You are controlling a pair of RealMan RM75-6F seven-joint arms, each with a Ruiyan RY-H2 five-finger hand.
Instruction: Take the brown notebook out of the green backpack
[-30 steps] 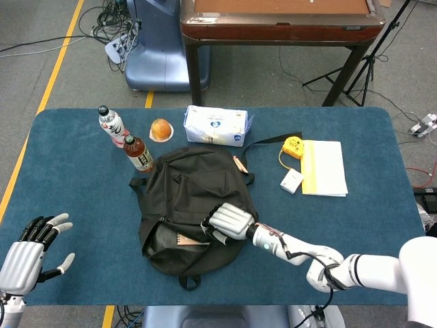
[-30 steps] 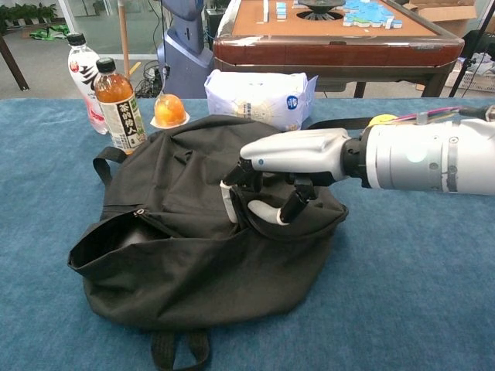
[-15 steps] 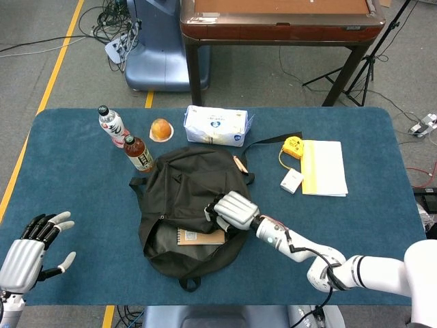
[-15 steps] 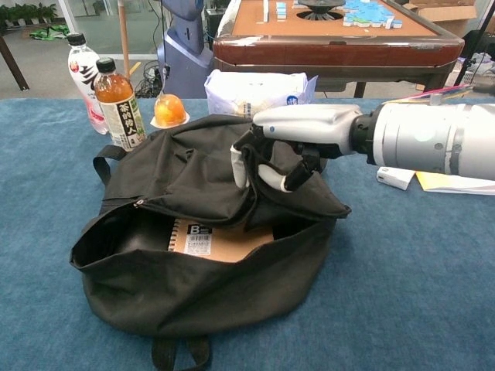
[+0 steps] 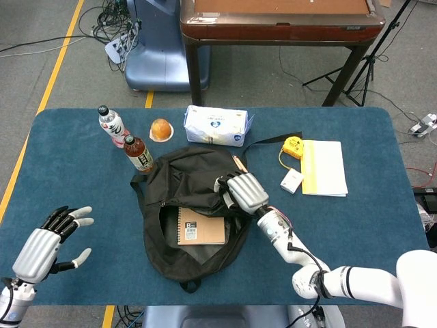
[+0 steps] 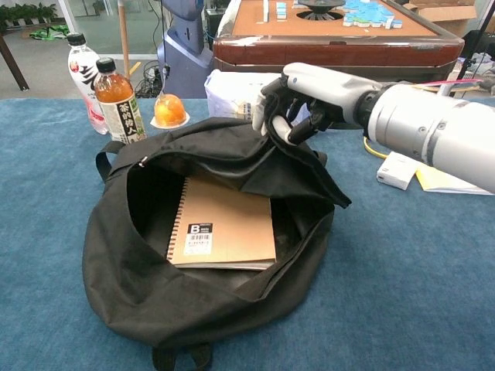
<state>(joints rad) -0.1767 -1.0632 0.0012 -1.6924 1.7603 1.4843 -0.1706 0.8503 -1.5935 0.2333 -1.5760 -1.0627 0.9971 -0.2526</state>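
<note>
At the lower left of the head view the left hand [image 5: 42, 246] is seen empty, fingers spread wide, hovering well apart from the backpack [image 5: 158, 249]; a long reach would be needed, and the near rim of the bag could be snagged or pushed on the way in. In the middle of the frame the notebook [image 6: 222, 226] is shown lying flat inside the open backpack, cover up, spiral edge toward the left, not yet touched by either hand. Because it lies flat on soft fabric, little edge is offered for fingers, so a slip or a dragged lining is judged likely. Just beyond it the flap [image 6: 263, 158] is held lifted by the right hand [image 6: 280, 104], its fingers closed on a fold of the cloth; if that hold were loosened, the flap would probably drop over the notebook and the mouth would be closed. Toward the upper left, two bottles [image 6: 117, 100] and an orange [image 6: 169, 110] stand just beside the backpack's far edge and could be toppled if the bag were tugged across the worktop [image 6: 418, 278].
</note>
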